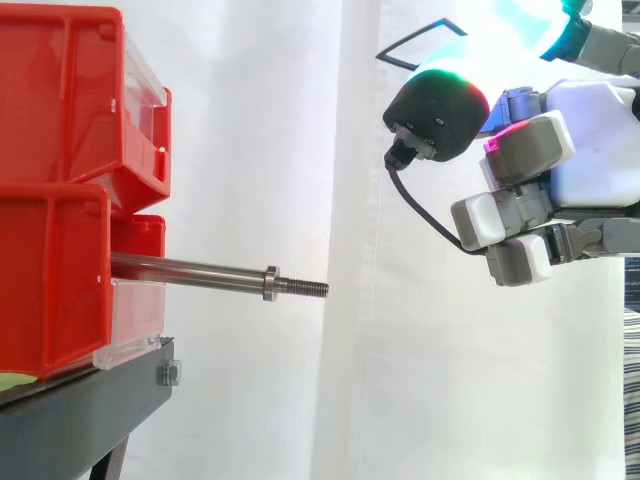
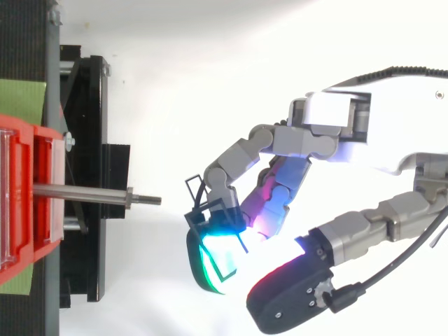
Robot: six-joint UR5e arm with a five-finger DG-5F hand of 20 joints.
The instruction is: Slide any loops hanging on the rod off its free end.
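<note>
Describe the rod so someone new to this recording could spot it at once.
Start at the stacked red bins on the black stand. The rod is the bare grey metal bar sticking out level from them toward the hand, which pinches a thin black loop. Unlike its neighbours, it ends in a collar and threaded tip.

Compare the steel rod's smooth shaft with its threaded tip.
The smooth shaft is thicker and polished; the threaded tip is thinner and ridged. The smooth shaft runs long from the red bins to a collar; the threaded tip is a short stub beyond it, ending free. Both are grey metal, in one line, and bare: the hand holds the thin black loop.
</note>
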